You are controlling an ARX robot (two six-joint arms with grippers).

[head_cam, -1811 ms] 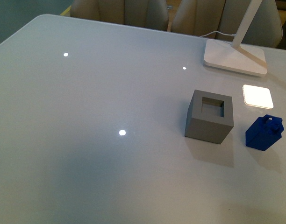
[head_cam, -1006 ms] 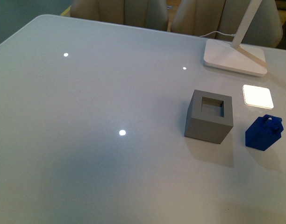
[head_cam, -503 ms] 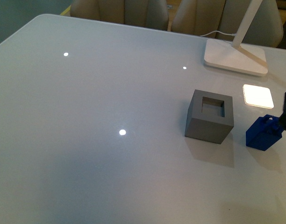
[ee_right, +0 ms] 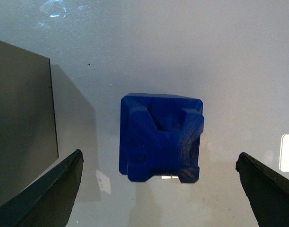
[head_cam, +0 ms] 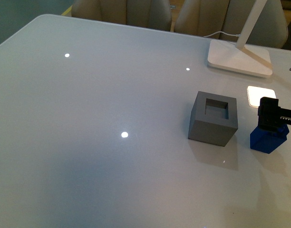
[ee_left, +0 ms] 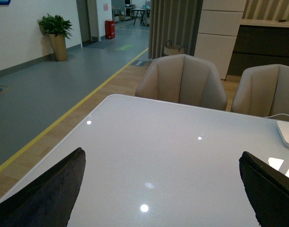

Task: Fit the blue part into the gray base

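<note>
Right gripper (ee_right: 159, 152) over small dark blue plastic block (head_cam: 266, 141), jaws wide open, empty.
Block centred between fingers (ee_right: 45, 189), handle up; matte gray cube base (head_cam: 213, 118) just beside it.

Office lounge, armchairs (ee_left: 182, 81), potted plant (ee_left: 55, 28)

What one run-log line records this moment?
phase: pre-grasp | right claw: open, over blue part | blue part: on table beside gray base, uninserted | left claw: open, empty
</note>
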